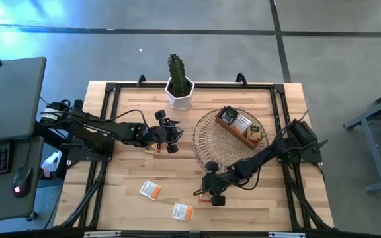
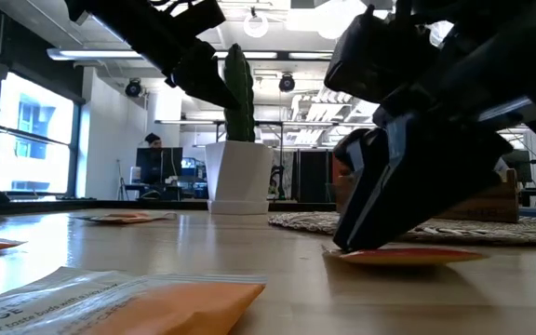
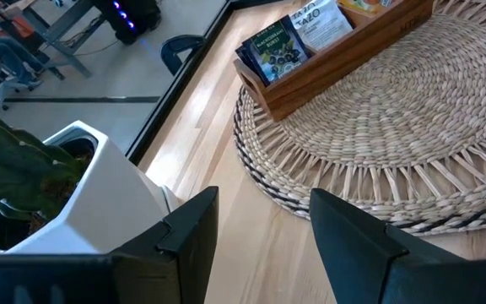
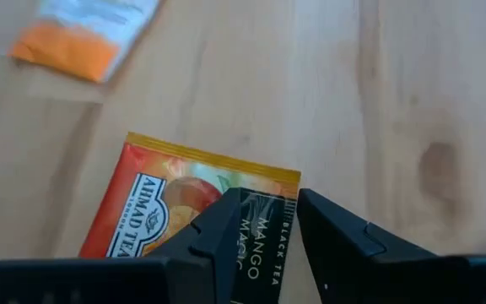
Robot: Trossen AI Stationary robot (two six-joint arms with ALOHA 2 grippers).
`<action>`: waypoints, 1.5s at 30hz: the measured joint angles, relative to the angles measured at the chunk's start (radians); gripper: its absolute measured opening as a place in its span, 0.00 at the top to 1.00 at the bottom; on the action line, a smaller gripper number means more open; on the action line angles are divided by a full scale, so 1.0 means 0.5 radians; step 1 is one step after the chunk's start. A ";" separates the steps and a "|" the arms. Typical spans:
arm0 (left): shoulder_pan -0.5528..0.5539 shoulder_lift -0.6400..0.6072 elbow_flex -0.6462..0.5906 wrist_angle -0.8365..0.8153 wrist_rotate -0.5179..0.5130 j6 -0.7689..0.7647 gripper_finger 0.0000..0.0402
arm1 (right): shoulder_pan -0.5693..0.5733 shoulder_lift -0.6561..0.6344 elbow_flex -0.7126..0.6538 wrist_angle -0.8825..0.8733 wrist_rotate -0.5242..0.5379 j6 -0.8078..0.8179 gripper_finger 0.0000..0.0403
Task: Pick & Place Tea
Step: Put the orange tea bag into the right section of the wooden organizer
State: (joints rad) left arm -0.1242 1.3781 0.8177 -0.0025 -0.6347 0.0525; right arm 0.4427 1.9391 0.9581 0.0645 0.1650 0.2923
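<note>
Nearest low camera: orange sachet [image 2: 110, 302] flat on table [image 1: 243, 205]. Left gripper [image 3: 260, 232] released, empty, hovered near cactus pot [image 1: 179, 92]. Right gripper [image 4: 268, 224] straddled mango sachet [image 4: 175, 211] edge, fingers parted, not clenched. Risk: flat packet could slide or slip out if pinch caught only edge.

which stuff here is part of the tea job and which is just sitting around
Job: mango tea sachet under the right gripper; two loose white-and-orange sachets; sachets in the wooden box.
Lying about: cactus pot, wicker tray.
</note>
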 joint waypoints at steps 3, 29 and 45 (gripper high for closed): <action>0.000 0.000 0.000 0.000 0.000 0.000 0.54 | -0.006 -0.004 -0.004 -0.070 0.023 -0.004 0.77; 0.000 0.000 0.000 0.001 -0.004 0.005 0.54 | 0.042 -0.255 0.121 -0.302 -0.210 0.091 0.67; 0.000 0.000 0.000 0.004 -0.004 -0.018 0.54 | 0.068 -0.030 0.126 -0.466 -0.027 -0.019 0.53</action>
State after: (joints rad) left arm -0.1242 1.3781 0.8177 -0.0005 -0.6369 0.0437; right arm 0.4768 1.9243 1.0209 -0.1685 0.1517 0.2828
